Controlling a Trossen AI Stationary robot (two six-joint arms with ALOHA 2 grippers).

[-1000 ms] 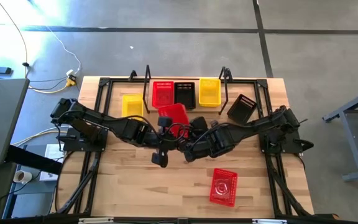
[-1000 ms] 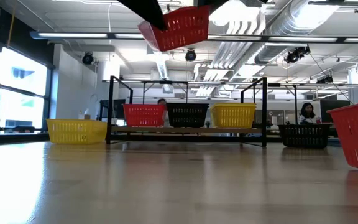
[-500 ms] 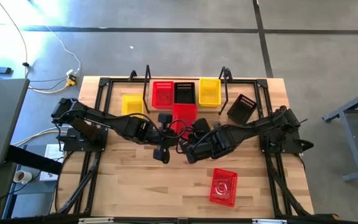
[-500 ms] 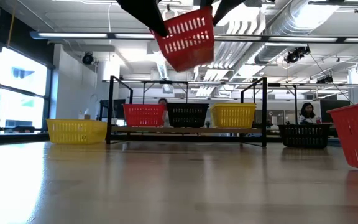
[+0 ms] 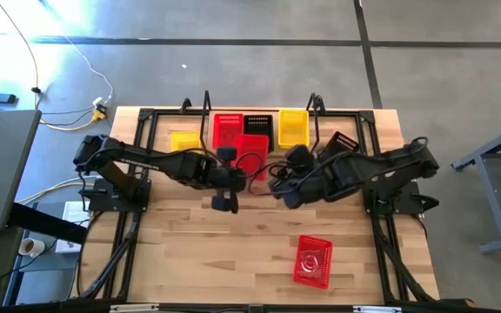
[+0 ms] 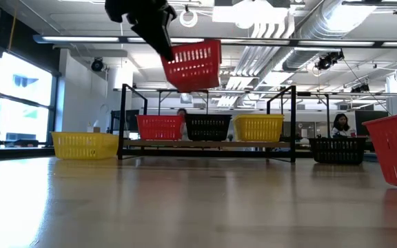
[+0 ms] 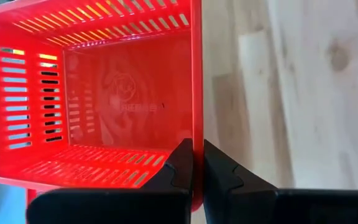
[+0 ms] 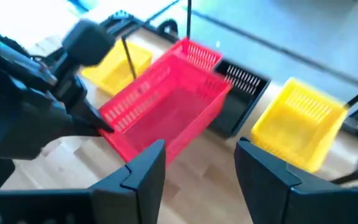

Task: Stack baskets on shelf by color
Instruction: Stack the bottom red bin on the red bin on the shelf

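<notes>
My left gripper is shut on a red basket and holds it in the air above the table's middle, just in front of the shelf. On the shelf stand a red basket, a black basket and a yellow basket, side by side on their bottoms. My right gripper is open, right of the held basket and clear of it. In the right wrist view the held basket lies ahead of its fingers. My left gripper grips the top of one side wall of the red basket, near a corner. One finger is inside the basket and one outside. The fingers come slanting down from the table's left. The basket hangs clear of the table, opening up, tilted with its left side lower.
A yellow basket sits on the table left of the shelf and a black basket right of it. Another red basket lies near the front right. Bare wood lies between the arms and the near edge.
My right gripper has let go of the red basket and drawn back toward the table's right edge. My left gripper has carried the basket toward the far edge and the shelf. The basket, tilted before, still hangs tilted.
</notes>
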